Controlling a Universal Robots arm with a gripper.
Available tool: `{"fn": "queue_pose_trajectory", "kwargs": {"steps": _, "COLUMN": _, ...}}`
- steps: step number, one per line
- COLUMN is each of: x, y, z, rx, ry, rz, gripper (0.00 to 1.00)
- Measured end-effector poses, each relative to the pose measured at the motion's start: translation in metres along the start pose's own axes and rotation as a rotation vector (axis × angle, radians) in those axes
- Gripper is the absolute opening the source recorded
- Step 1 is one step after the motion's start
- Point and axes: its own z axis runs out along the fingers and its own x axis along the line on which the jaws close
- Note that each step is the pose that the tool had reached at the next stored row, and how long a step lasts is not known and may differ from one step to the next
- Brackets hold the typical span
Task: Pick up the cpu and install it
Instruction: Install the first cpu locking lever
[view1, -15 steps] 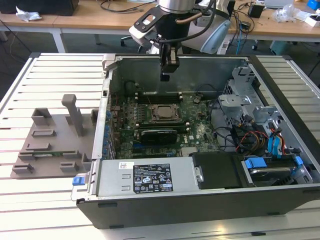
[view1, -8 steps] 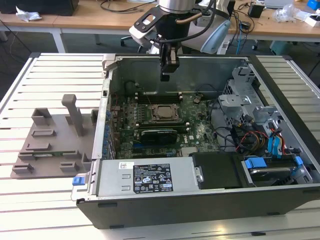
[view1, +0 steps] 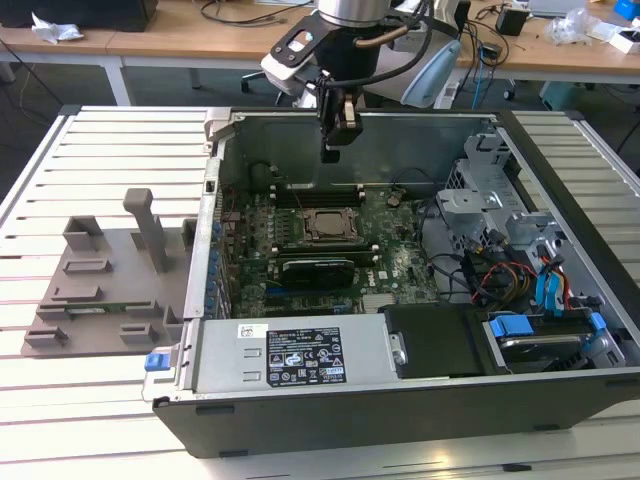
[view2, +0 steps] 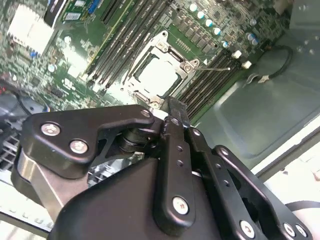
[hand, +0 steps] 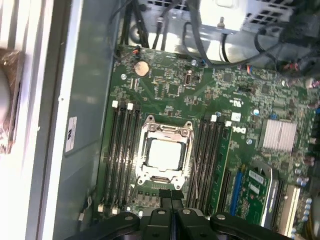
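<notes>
The small flat square CPU with its silvery-grey metal top (hand: 164, 153) lies seated inside the dark square socket frame with metal bracket (hand: 165, 131) on the green motherboard (hand: 172, 90). In both wrist views you see it directly beneath your gripper, well apart from the fingertips; it also appears pale and square in the second wrist view (view2: 157, 75). Long black memory slots (hand: 124, 155) run along both sides of the socket.

Your black gripper (view1: 335, 152) hangs above the open grey computer case (view1: 300, 410), over the socket (view1: 327, 224). Its two fingers are pressed together with nothing between them, as you can see in the first wrist view (hand: 170, 196).

Off to the exterior view's left, beside the case and away from your gripper, a grey fixture plate (view1: 110, 290) rests on the white slatted table (view1: 120, 140).
</notes>
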Motion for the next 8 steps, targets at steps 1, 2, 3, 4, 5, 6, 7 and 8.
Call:
{"fn": "queue_pose_trajectory", "kwargs": {"steps": 1, "x": 0.0000, "y": 0.0000, "z": 0.0000, "rx": -0.0015, "ry": -0.0030, "rz": -0.058, "gripper": 0.11}}
{"fn": "queue_pose_trajectory", "kwargs": {"steps": 2, "x": 0.0000, "y": 0.0000, "z": 0.0000, "rx": -0.0022, "ry": -0.0042, "rz": -0.082, "gripper": 0.11}}
{"fn": "queue_pose_trajectory", "kwargs": {"steps": 3, "x": 0.0000, "y": 0.0000, "z": 0.0000, "rx": -0.0027, "ry": -0.0051, "rz": -0.100, "gripper": 0.11}}
{"fn": "queue_pose_trajectory", "kwargs": {"steps": 4, "x": 0.0000, "y": 0.0000, "z": 0.0000, "rx": -0.0032, "ry": -0.0063, "rz": -0.122, "gripper": 0.11}}
{"fn": "queue_pose_trajectory", "kwargs": {"steps": 5, "x": 0.0000, "y": 0.0000, "z": 0.0000, "rx": -0.0037, "ry": -0.0072, "rz": -0.139, "gripper": 0.11}}
{"fn": "queue_pose_trajectory", "kwargs": {"steps": 6, "x": 0.0000, "y": 0.0000, "z": 0.0000, "rx": -0.0045, "ry": -0.0087, "rz": -0.169, "gripper": 0.11}}
{"fn": "queue_pose_trajectory", "kwargs": {"steps": 7, "x": 0.0000, "y": 0.0000, "z": 0.0000, "rx": -0.0049, "ry": -0.0095, "rz": -0.183, "gripper": 0.11}}
{"fn": "queue_pose_trajectory", "kwargs": {"steps": 8, "x": 0.0000, "y": 0.0000, "z": 0.0000, "rx": -0.0054, "ry": -0.0103, "rz": -0.201, "gripper": 0.11}}
